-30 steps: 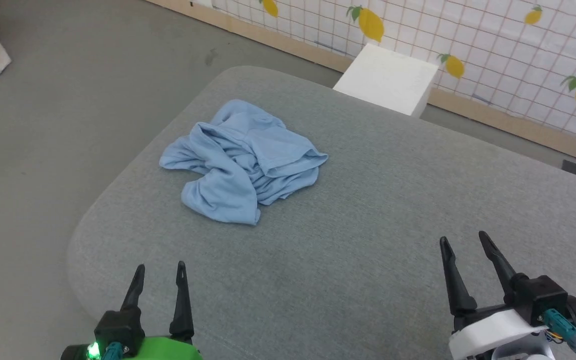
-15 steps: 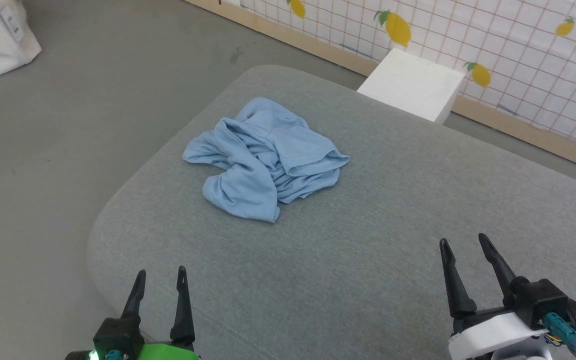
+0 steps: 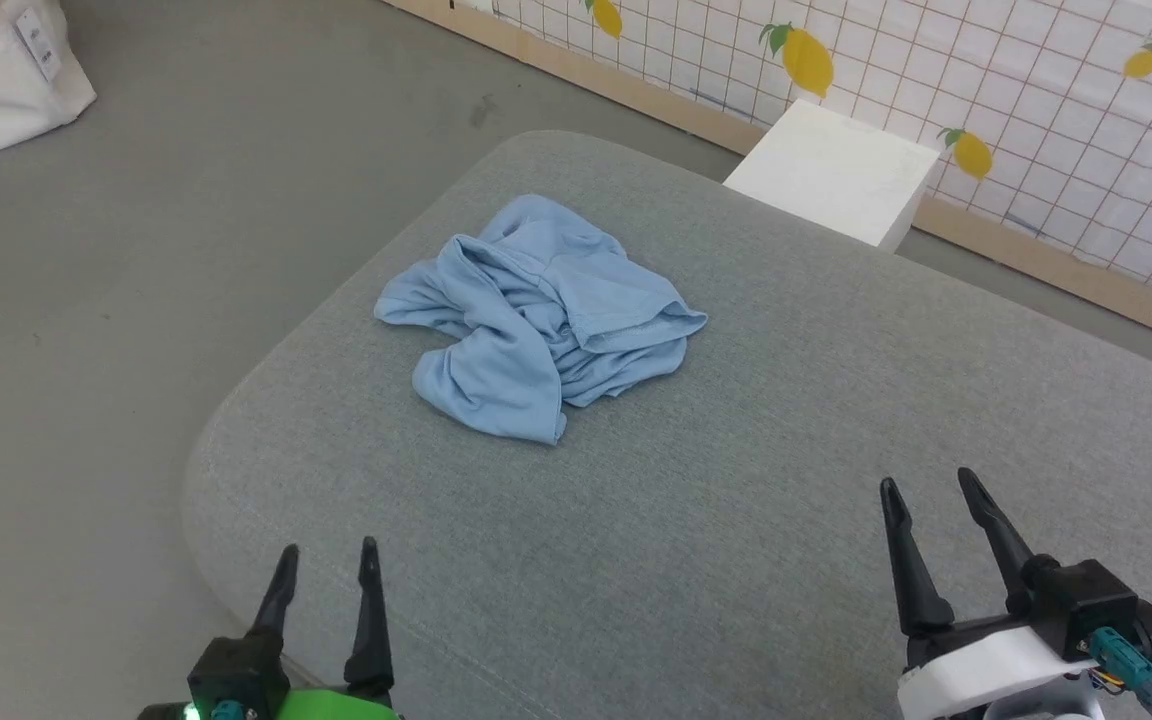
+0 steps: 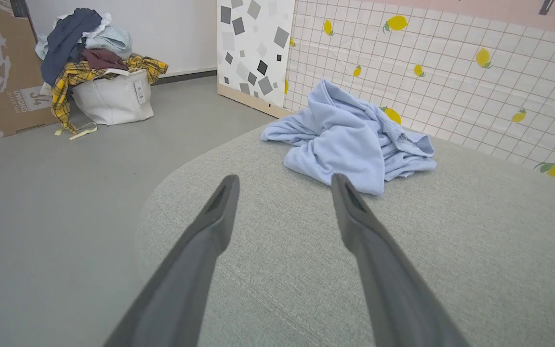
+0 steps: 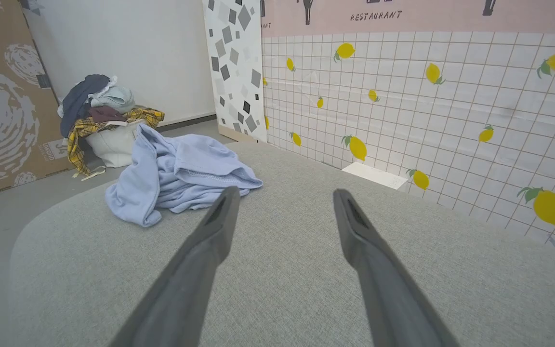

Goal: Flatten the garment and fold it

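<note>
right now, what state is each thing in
garment: crumpled in a heap, not folded, lying on the grey cushion
left gripper: jaws open, empty, clear of the garment
right gripper: jaws open, empty, clear of the garment
white bag: heaped full with clothes

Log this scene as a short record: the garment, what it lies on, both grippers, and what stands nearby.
garment: light blue, crumpled in a heap, not yet flattened or folded
support: grey padded surface; the garment lies on its far left part
left gripper: open, empty, apart from the garment
right gripper: open, empty, apart from the garment
nearby: white block past the far edge; white bag heaped with clothes on the floor
</note>
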### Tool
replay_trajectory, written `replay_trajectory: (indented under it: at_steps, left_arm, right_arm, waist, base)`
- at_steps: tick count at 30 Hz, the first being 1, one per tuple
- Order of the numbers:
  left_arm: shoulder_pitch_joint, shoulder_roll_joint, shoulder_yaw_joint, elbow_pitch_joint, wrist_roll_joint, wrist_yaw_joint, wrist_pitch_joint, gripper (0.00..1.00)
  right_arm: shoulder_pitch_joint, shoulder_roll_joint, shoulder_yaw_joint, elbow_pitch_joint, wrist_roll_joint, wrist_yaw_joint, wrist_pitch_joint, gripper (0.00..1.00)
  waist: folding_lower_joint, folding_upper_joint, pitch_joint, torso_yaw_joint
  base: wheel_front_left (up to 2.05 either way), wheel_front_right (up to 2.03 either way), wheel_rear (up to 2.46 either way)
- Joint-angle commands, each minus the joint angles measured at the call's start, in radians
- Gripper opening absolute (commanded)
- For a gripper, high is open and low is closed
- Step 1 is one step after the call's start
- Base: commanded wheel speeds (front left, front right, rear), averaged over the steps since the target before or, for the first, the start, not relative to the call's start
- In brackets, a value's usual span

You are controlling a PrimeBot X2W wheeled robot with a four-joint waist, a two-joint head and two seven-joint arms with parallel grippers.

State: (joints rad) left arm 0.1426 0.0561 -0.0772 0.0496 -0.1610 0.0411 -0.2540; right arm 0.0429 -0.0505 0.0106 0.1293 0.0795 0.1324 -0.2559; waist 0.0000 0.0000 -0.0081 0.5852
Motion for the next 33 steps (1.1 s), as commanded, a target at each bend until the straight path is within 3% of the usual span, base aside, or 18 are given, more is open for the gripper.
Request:
replay_trajectory:
  at_steps: [1, 4, 11, 15, 22, 30, 33]
  left_arm:
    - [-0.015, 0.001, -0.001, 0.004, -0.017, -0.022, -0.007, 1.0]
    - [-0.119, 0.055, -0.004, -0.027, -0.038, -0.083, 0.065, 1.0]
    - [-0.426, 0.174, -0.006, -0.156, -0.092, -0.144, 0.332, 1.0]
    - [-0.61, 0.193, 0.053, -0.133, -0.206, -0.149, 0.451, 1.0]
    - [-0.847, 0.273, 0.06, 0.014, -0.273, -0.157, 0.646, 1.0]
    - [-0.964, 0.311, 0.022, 0.161, -0.305, -0.162, 0.78, 1.0]
    - [-0.98, 0.293, 0.045, 0.216, -0.342, -0.131, 0.815, 1.0]
  right_arm:
    - [0.009, 0.0, -0.003, 0.0, 0.005, -0.002, -0.006, 1.0]
    - [0.007, 0.0, -0.014, -0.009, -0.006, -0.002, -0.006, 1.0]
    - [-0.032, 0.0, -0.032, -0.071, -0.057, -0.002, 0.027, 1.0]
    - [-0.059, 0.0, -0.035, -0.131, -0.092, -0.002, 0.061, 1.0]
    - [-0.1, 0.0, -0.051, -0.247, -0.146, -0.002, 0.115, 1.0]
    - [-0.148, -0.005, -0.076, -0.356, -0.184, -0.002, 0.158, 1.0]
    - [-0.164, -0.012, -0.085, -0.373, -0.181, -0.002, 0.163, 1.0]
  waist:
    - [0.0, 0.0, 0.003, 0.002]
    - [0.0, 0.0, 0.016, 0.005]
    - [0.0, 0.0, 0.108, -0.039]
    - [0.0, 0.0, 0.191, -0.088]
    - [0.0, 0.0, 0.351, -0.178]
    - [0.0, 0.0, 0.525, -0.252]
    - [0.0, 0.0, 0.569, -0.276]
  base:
    - [0.0, 0.0, 0.0]
    - [0.0, 0.0, 0.0]
    - [0.0, 0.0, 0.0]
    - [0.0, 0.0, 0.0]
    - [0.0, 0.0, 0.0]
    - [0.0, 0.0, 0.0]
    - [0.0, 0.0, 0.0]
